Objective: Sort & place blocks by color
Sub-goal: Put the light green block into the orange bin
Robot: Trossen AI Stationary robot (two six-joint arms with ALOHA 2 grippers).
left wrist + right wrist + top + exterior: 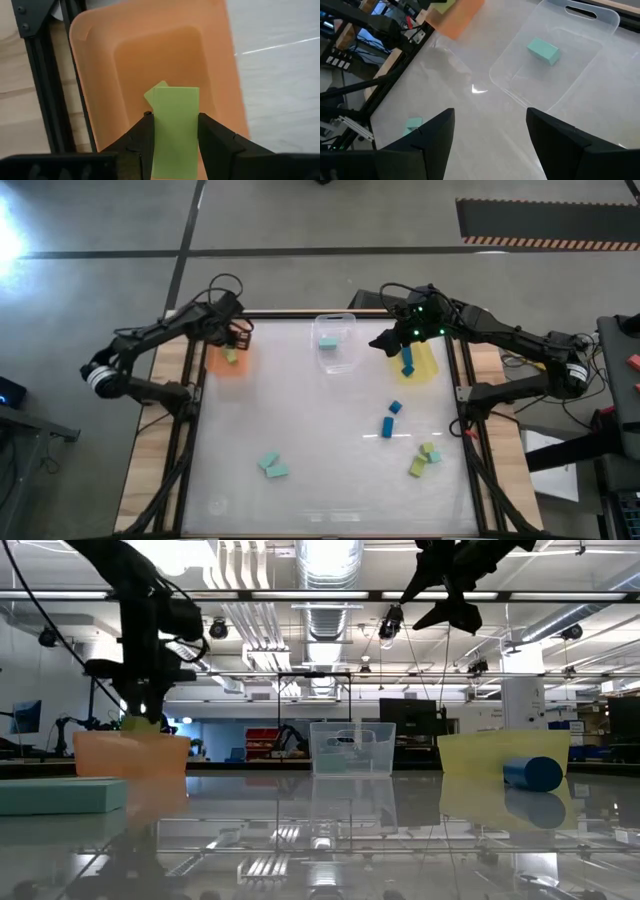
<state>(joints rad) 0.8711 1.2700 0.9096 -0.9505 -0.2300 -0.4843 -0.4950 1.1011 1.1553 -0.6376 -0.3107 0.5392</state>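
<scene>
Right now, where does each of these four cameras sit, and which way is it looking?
High: overhead, straight down; both arms, orange tray.
Low: tabletop level, facing the room; arms overhead.
Left wrist: over the orange tray; left gripper clamps a yellow-green block.
Right wrist: open right gripper beside the clear tray.
Shared: all show the orange tray.

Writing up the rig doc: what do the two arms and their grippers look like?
Both arms are matte black and jointed, with loose black cables looping off them. The left arm has a white band at its elbow, as does the right arm. The right gripper sits below green indicator lights. The left gripper has two plain black wedge-shaped fingers.
</scene>
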